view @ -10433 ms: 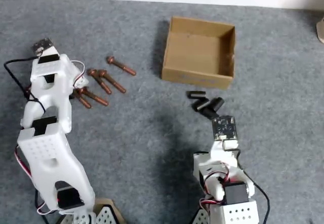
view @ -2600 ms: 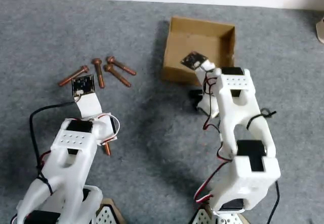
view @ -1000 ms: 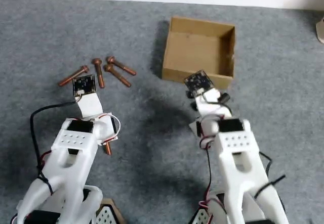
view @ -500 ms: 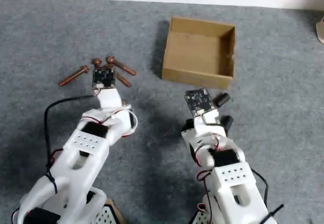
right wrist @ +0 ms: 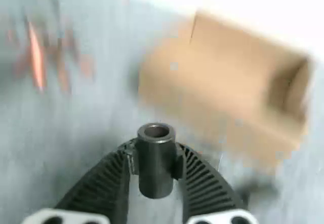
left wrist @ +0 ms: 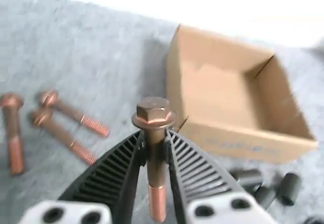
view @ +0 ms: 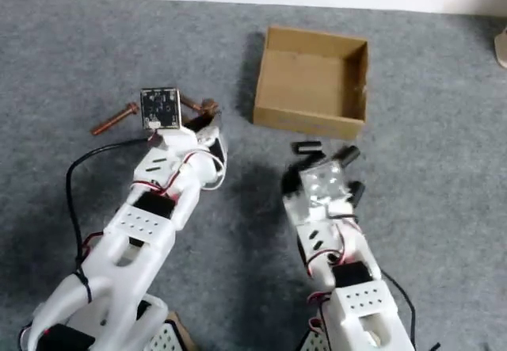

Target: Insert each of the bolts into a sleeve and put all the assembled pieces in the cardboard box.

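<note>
My left gripper [left wrist: 155,139] is shut on a copper bolt [left wrist: 153,117], held head up above the carpet left of the cardboard box [left wrist: 228,102]. In the high view this bolt [view: 208,108] sits at the left arm's tip. My right gripper [right wrist: 154,152] is shut on a dark sleeve [right wrist: 154,159], bore facing up, with the box [right wrist: 228,97] beyond it. The box [view: 313,82] stands open with nothing inside. Loose bolts [left wrist: 61,138] lie on the carpet to the left, one of them [view: 113,119] at the far left. Spare sleeves [view: 307,146] lie in front of the box.
Grey carpet covers the whole table. The right arm's wrist [view: 321,185] hangs over part of the sleeve cluster, with one sleeve [view: 346,155] beside it. A pale object [view: 501,46] sits at the far right edge.
The left arm has swung forward and right toward the box, carrying the bolt. The right arm has risen toward the box front and tipped its wrist up, holding a sleeve.
</note>
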Available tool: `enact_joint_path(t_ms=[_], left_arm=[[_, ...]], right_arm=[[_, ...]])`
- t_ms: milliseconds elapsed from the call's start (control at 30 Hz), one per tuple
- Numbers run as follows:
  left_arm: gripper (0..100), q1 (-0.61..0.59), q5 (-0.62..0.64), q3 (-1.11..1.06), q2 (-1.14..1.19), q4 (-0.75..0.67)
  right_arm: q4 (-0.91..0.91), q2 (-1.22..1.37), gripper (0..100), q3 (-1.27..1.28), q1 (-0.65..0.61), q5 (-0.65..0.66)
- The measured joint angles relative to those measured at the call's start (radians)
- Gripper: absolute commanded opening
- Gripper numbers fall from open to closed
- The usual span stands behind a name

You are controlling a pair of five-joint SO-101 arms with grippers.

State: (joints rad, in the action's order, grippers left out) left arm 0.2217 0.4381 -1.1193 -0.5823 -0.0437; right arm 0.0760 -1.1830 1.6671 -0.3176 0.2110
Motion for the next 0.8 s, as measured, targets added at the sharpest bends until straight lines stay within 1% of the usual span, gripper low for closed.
enact_joint_path(t_ms=[167, 333, 467, 633, 800], left_arm=[[1, 0.017, 0.0, 0.0, 0.0, -0.081], [1, 0.074, 0.0, 0.0, 0.0, -0.166], [1, 0.129, 0.0, 0.058, 0.002, -0.172], [1, 0.146, 0.0, 0.144, 0.002, -0.178], [1, 0.167, 0.066, 0.152, 0.002, -0.178]], right_arm=[[0.026, 0.003, 0.5, 0.0, -0.012, 0.0], [0.026, 0.003, 0.5, 0.0, -0.071, 0.0], [0.003, 0.003, 0.5, 0.0, -0.115, 0.0], [-0.008, 0.003, 0.5, 0.0, -0.129, 0.0], [-0.008, 0.003, 0.5, 0.0, -0.129, 0.0]])
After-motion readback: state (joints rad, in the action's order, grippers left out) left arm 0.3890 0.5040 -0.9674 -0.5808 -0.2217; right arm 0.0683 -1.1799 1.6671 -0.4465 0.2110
